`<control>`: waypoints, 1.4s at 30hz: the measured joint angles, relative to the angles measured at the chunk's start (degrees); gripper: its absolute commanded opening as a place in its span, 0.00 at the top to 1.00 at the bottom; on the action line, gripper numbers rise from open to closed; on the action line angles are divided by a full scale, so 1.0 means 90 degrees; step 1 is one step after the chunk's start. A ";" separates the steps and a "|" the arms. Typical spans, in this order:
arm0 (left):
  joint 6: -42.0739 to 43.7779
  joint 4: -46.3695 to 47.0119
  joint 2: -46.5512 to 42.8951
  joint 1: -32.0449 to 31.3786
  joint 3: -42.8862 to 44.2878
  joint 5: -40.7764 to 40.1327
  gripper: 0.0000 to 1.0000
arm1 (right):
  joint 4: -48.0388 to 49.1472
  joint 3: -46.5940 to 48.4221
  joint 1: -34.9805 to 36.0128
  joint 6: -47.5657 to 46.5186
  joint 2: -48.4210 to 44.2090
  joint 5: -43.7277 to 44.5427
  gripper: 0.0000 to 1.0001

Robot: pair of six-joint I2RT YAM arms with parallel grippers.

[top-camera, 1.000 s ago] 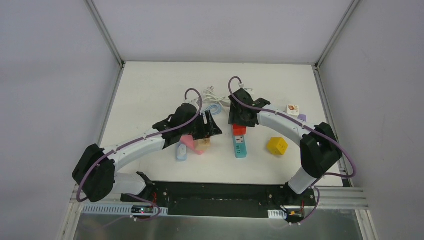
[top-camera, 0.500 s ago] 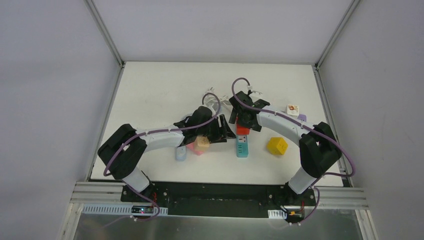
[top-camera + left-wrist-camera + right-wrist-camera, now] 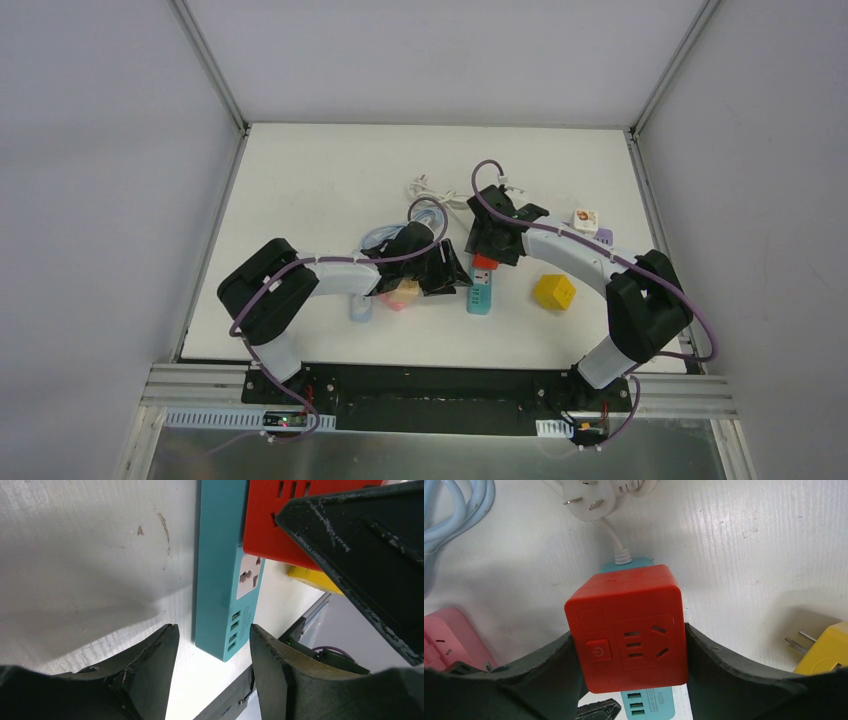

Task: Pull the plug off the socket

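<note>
Looking down on the white bench (image 3: 300, 180), the teal power strip (image 3: 479, 297) lies near the middle, running 12 to 6 o'clock. The right tool (image 3: 629, 650) is over the strip's 12 o'clock end, a finger pressed to each side of the red cube plug (image 3: 626, 630), clamped on it. The cube sits right on the strip there. The left tool (image 3: 212, 632) is low at the strip's 9 o'clock side, fingers spread apart, holding nothing, with the strip's USB end showing between them. A yellow cube (image 3: 554, 291) rests at the strip's 3 o'clock. A loose white plug (image 3: 586, 500) lies just beyond the red cube at 12 o'clock.
</note>
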 measured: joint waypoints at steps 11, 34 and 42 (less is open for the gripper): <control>-0.0012 0.0090 0.0374 -0.0114 0.0097 -0.0119 0.62 | -0.0058 0.0053 0.0002 0.0374 0.0041 -0.0002 0.35; 0.0049 -0.1071 0.0345 -0.0403 0.0641 -0.0590 0.51 | 0.0204 0.0083 -0.0153 -0.1321 0.0049 -0.0818 0.98; 0.0153 -0.1054 0.0568 -0.0408 0.0908 -0.0391 0.76 | 0.0104 0.0160 -0.0155 -0.1188 0.0075 -0.0860 1.00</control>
